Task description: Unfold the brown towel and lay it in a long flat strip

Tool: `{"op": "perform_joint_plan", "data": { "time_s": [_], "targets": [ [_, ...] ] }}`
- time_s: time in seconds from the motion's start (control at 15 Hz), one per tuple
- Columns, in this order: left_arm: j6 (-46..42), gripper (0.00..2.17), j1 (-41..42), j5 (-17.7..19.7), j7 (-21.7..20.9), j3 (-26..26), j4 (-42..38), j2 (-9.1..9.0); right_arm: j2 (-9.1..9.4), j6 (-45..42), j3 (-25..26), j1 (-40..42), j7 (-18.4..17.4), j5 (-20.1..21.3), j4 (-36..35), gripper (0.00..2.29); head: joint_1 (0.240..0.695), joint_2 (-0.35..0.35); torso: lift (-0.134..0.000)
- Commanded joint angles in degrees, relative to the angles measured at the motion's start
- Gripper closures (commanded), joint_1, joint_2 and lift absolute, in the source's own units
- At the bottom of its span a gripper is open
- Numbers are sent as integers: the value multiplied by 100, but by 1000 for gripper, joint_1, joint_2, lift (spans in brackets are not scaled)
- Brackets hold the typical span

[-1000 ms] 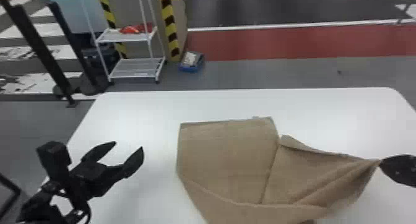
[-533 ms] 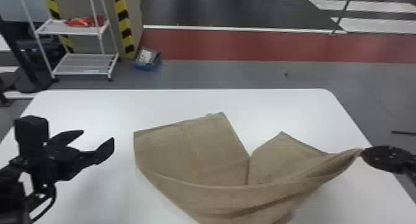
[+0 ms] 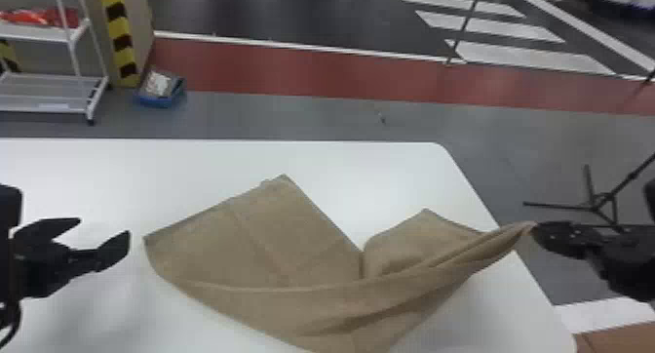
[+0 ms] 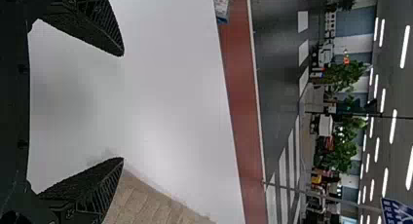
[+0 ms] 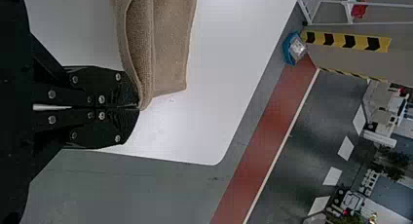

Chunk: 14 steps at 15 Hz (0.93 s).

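white tbl (image 3: 146,176) under brown towel (image 3: 273,245), r gripper (image 3: 537,227) pinching it

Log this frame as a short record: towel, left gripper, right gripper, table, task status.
towel: brown towel, partly spread, one end pulled up into a gathered point
left gripper: open, empty, beside the towel's left end
right gripper: shut on the towel's raised corner
table: white, under the towel
task status: not yet a long flat strip
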State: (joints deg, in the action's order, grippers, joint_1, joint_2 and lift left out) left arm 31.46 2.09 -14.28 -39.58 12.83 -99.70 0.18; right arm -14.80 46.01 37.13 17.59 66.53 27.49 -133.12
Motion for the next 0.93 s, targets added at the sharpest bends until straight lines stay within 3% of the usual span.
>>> {"op": "perform_joint_plan", "data": {
  "time_s": [0.0,0.47,0.53,0.6,0.73,0.8,0.87],
  "targets": [
    [137,137,-174,-13,-112,-184,328,-32,21,-17,13,-10,0,2,15,1841,695,-259,-117],
    [67,194,-640,-13,73,-500,1322,-32,56,-140,-48,-10,9,46,173,1841,695,-315,-116],
    [14,414,-640,-13,29,-509,1322,-32,56,-140,-57,-10,9,64,190,1841,695,-316,-116],
    [-21,856,-622,-13,-33,-500,1286,-32,56,-158,-57,-10,9,64,217,1841,695,-317,-116],
    [14,1997,-516,-13,-68,-483,1137,-32,56,-228,-66,-37,9,64,278,1841,695,-321,-116],
    [14,2145,-455,-4,-41,-483,1023,-32,56,-263,-92,-54,9,64,305,1841,695,-323,-116],
    [32,2145,-429,-4,-77,-492,944,-32,65,-281,-110,-72,0,64,331,1841,695,-323,-116]
  ]
}}
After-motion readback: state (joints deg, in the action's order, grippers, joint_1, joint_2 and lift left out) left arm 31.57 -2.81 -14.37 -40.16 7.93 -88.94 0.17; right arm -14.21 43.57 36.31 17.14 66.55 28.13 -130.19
